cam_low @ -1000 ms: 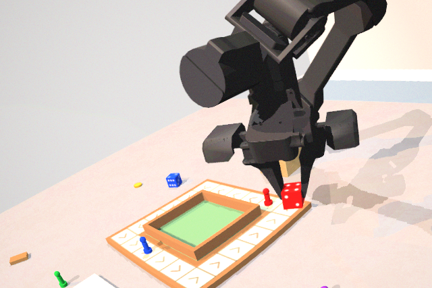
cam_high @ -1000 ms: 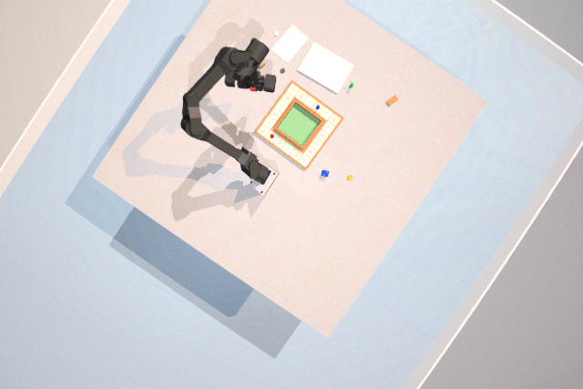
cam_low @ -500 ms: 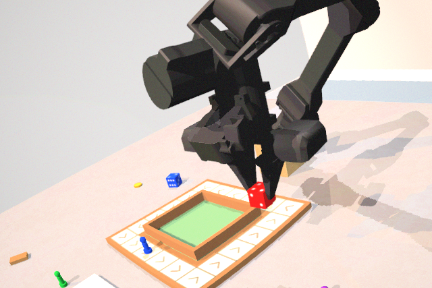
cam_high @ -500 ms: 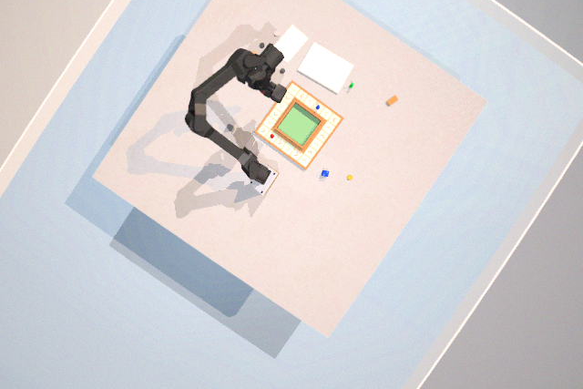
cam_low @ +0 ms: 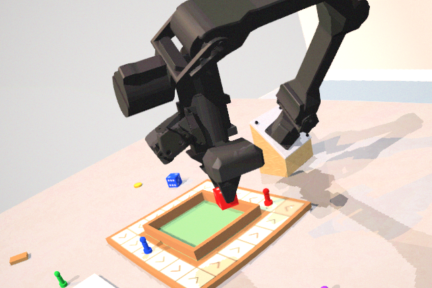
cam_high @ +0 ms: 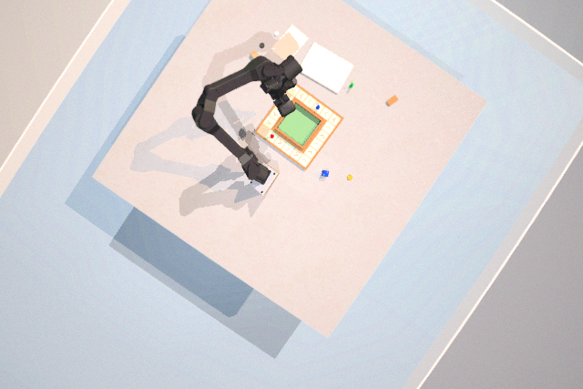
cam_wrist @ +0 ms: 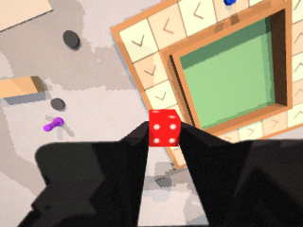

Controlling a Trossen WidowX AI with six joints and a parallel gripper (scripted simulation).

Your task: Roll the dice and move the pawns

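My gripper [cam_low: 227,199] [cam_wrist: 162,125] is shut on the red die [cam_low: 221,202] [cam_wrist: 164,129] and holds it in the air above the board [cam_high: 304,168] [cam_low: 234,250] [cam_wrist: 137,43]. In the exterior view the die overlaps the back wall of the green-floored tray [cam_high: 299,127] [cam_low: 202,224] [cam_wrist: 227,82]; its exact height is unclear. The tray is empty. The blue die [cam_high: 325,173] [cam_low: 173,180] lies on the table outside the board. The red pawn [cam_high: 271,136] [cam_low: 267,198] and the blue pawn [cam_high: 317,107] [cam_low: 146,246] [cam_wrist: 229,1] stand upright on board squares.
A green pawn [cam_high: 351,85] [cam_low: 61,280] stands near a white slab [cam_high: 327,67]. An orange block [cam_high: 392,100] [cam_low: 18,257] and a yellow disc [cam_high: 350,178] [cam_low: 138,185] lie apart. A purple pawn [cam_wrist: 53,125], another orange block [cam_wrist: 19,87] and dark discs [cam_wrist: 71,40] lie beside the board.
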